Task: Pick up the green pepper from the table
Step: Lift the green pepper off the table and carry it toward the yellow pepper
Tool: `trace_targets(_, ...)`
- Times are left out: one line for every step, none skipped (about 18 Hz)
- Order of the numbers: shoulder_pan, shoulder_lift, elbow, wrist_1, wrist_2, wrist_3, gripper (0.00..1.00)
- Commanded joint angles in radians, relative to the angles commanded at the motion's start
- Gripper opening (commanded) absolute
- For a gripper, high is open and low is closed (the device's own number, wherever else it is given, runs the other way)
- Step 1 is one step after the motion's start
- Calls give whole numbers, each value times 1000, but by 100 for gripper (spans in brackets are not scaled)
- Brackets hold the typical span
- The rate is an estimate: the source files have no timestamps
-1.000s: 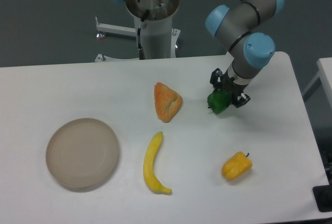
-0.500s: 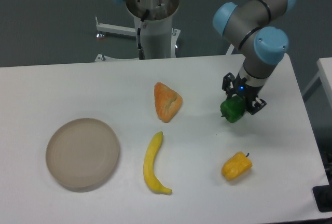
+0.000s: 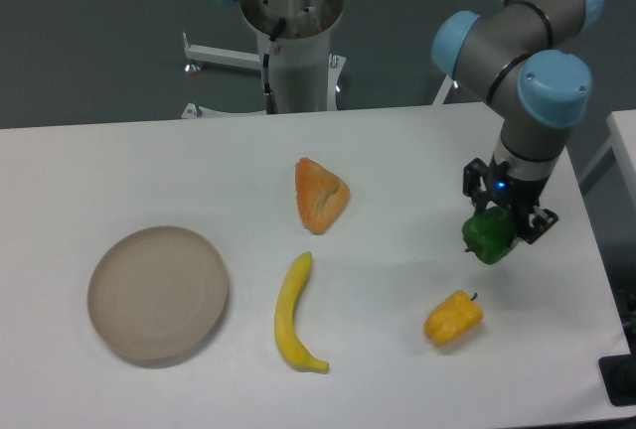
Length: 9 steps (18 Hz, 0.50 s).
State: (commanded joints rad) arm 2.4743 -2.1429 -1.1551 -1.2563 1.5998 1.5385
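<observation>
Hand (image 3: pixel 505 225) pinches the green pepper (image 3: pixel 488 237) across its rounded body, above the surface (image 3: pixel 149 171) near the yellow pepper (image 3: pixel 453 317); likely light, firm, glossy-slick, so grip mid-body, not the stem.

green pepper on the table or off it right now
Most likely off. The small glossy dark-green bell pepper sits clamped in the robot's hand, apparently above the white tabletop; one view cannot confirm the gap.
</observation>
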Motion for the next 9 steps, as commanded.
trace_targets(0,-3,0,0,5,0,34)
trace_targets(0,-5,0,2,5,0,34)
trace_targets(-2,-5,0,2,5,0,34)
trace_targets(0,-9,3,3,5,0,34)
trace_targets(-2,-11,5,5,5,0,34)
trace_targets(-2,-12,5,6,5,0,34)
trace_targets(0,-12,5,6,5,0,34)
trace_targets(0,-12,5,6,5,0,34)
trace_targets(0,-12,5,6,5,0,34)
